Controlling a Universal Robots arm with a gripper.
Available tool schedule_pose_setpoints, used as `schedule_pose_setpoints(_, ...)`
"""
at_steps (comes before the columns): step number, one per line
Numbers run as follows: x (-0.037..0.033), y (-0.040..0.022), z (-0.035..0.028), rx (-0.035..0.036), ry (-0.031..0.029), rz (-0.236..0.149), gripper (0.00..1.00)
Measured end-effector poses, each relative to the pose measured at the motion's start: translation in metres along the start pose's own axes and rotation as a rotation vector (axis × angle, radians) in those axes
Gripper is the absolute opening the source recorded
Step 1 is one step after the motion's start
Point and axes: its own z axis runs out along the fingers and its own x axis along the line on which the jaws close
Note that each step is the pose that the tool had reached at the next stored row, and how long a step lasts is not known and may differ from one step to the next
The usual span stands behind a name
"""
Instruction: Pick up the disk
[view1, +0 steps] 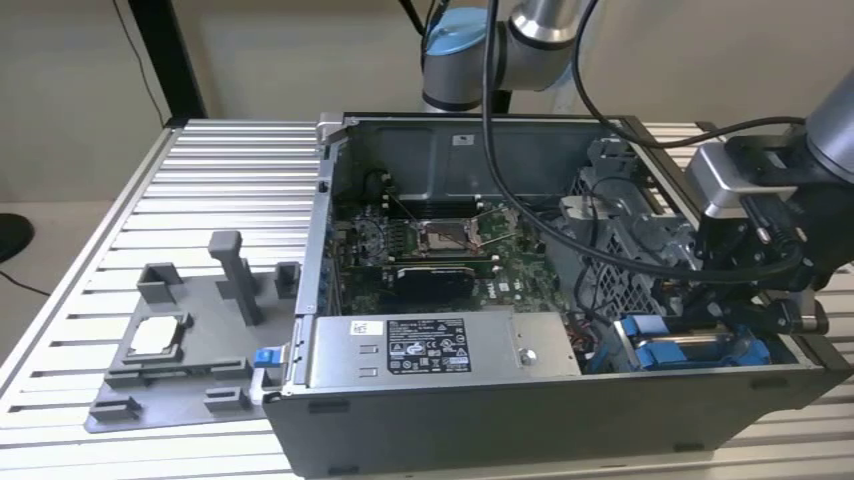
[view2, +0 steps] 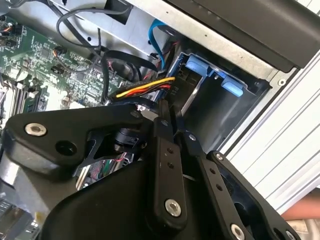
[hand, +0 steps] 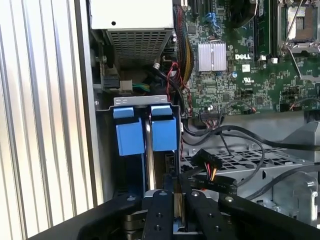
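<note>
While the disk (hand: 148, 145) sits on edge in its blue carrier in the drive bay at the corner of the computer case (view1: 534, 420) on the bench (view1: 214, 200), the tool (hand: 175, 192) hangs right over it, fingers (view2: 162, 150) pinched narrow, seemingly clamping the disk's thin edge, presumably so they fit between the blue tabs.

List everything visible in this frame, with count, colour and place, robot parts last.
computer case: one, dark grey, open, on the table.
motherboard: one, green, inside the case.
power-supply box: one, grey with white sticker, along the case's near wall.
disk: one, in blue carrier, standing in the bay at the case corner.
fixture tray: one, grey, at the exterior view's left.
table: one, ribbed silver.
gripper: one, black, fingers close together just above the disk bay.
</note>
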Motion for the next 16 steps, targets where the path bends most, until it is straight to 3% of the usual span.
schedule_pose_setpoints(8, 0.0004, 0.0016, 0.0017, -0.0006, -0.0004, -0.005, 0.0)
schedule_pose_setpoints(10, 0.0004, 0.0017, 0.0017, -0.0012, -0.0065, -0.005, 0.0)
schedule_pose_setpoints(13, 0.0001, 0.0023, -0.0006, -0.0001, -0.0224, -0.005, 0.0)
schedule_pose_setpoints(14, 0.0, 0.0024, -0.0012, 0.0023, -0.0291, -0.006, 0.0)
schedule_pose_setpoints(16, -0.0001, 0.0026, -0.0019, 0.0079, -0.0362, -0.009, 0.0)
